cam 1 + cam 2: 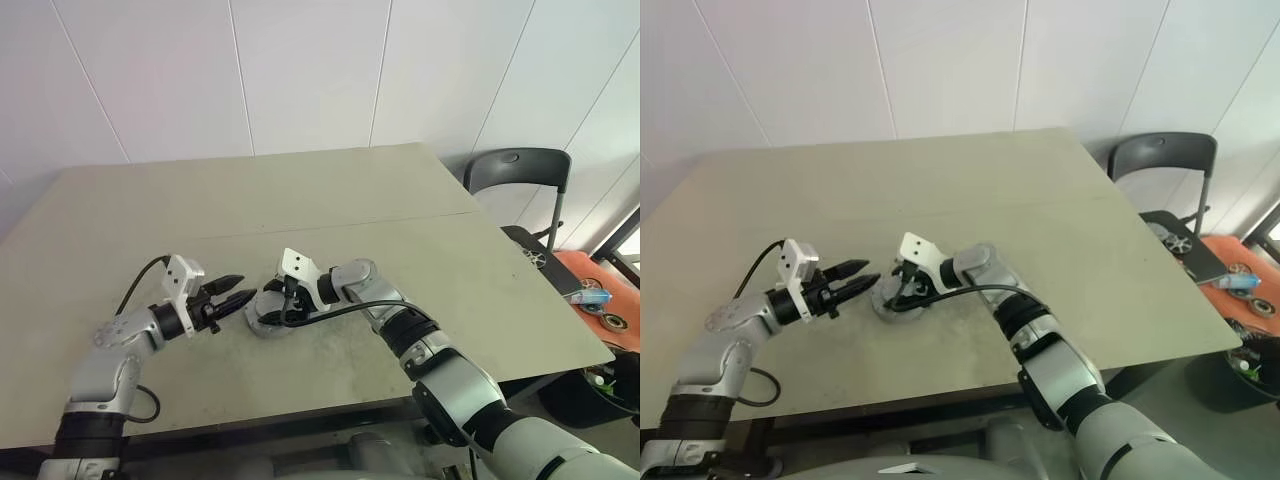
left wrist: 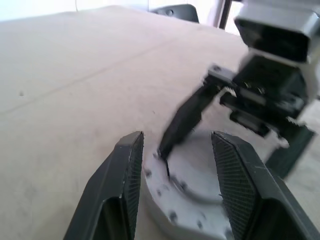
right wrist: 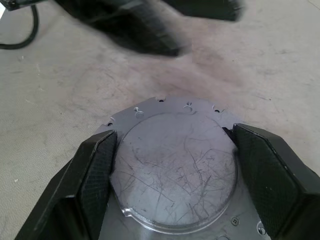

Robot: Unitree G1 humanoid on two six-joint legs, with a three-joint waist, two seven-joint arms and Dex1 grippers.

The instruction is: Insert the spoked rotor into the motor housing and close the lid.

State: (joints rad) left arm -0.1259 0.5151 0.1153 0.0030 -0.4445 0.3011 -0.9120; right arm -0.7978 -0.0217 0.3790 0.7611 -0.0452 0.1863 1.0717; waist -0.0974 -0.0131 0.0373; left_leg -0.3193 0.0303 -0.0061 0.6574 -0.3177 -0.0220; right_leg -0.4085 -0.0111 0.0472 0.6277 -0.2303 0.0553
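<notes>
A round silvery-grey lid (image 3: 175, 165), scratched on top and ringed by a flange with small holes, lies flat on the front half of the table. It covers the motor housing beneath, of which I see just a pale side wall (image 2: 172, 220). The spoked rotor is hidden. My right gripper (image 3: 174, 132) reaches in from the right, its fingers (image 3: 95, 175) pressed against opposite edges of the lid's raised disc. My left gripper (image 1: 246, 289) points at the lid (image 1: 262, 318) from the left, open, with its tips just short of the rim and nothing between them.
The beige table (image 1: 300, 200) stretches bare behind and to both sides of the arms. A black folding chair (image 1: 515, 170) stands past the right corner, with small items on an orange surface (image 1: 590, 295) beside it. A black cable (image 1: 135, 285) loops off my left wrist.
</notes>
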